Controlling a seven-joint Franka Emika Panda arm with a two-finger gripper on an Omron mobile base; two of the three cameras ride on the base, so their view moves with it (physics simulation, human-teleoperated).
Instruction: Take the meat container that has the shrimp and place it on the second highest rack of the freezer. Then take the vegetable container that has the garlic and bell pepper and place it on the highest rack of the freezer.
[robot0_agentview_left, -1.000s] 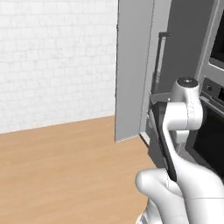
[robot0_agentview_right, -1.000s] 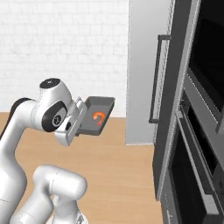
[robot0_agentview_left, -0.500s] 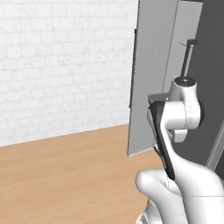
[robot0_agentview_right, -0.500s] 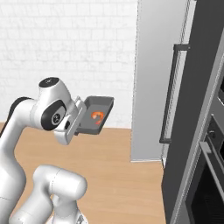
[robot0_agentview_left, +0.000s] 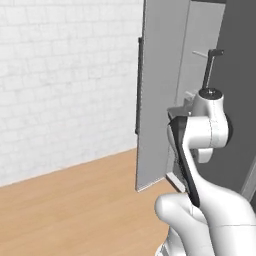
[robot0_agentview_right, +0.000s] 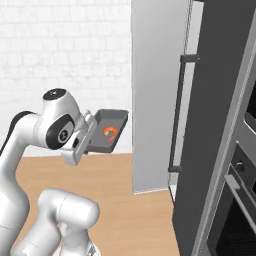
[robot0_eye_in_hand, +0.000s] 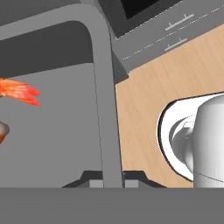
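Observation:
The meat container (robot0_agentview_right: 111, 131) is a shallow dark grey tray with the small orange shrimp (robot0_agentview_right: 109, 133) lying in it. My gripper (robot0_agentview_right: 92, 138) is shut on the tray's near rim and holds it in the air, left of the freezer (robot0_agentview_right: 159, 95). In the hand view the tray's rim (robot0_eye_in_hand: 104, 105) runs up from my gripper (robot0_eye_in_hand: 113, 182), with the shrimp (robot0_eye_in_hand: 19, 92) on the tray floor at the left. The freezer door (robot0_agentview_left: 161, 95) stands open, its black bar handle (robot0_agentview_right: 177, 115) facing the wall. Pale shelf edges (robot0_agentview_left: 186, 100) show behind the door. The vegetable container, garlic and bell pepper are out of view.
A dark oven stack (robot0_agentview_right: 239, 195) stands to the right of the freezer. A white brick wall (robot0_agentview_left: 65, 80) lies behind, with wooden floor (robot0_agentview_left: 75, 210) below. In the hand view, grey drawer fronts (robot0_eye_in_hand: 153, 30) show beyond the tray.
The whole scene has shifted in both base views, so the camera moved; the freezer door looms larger. The tray sits in my shut gripper just as before.

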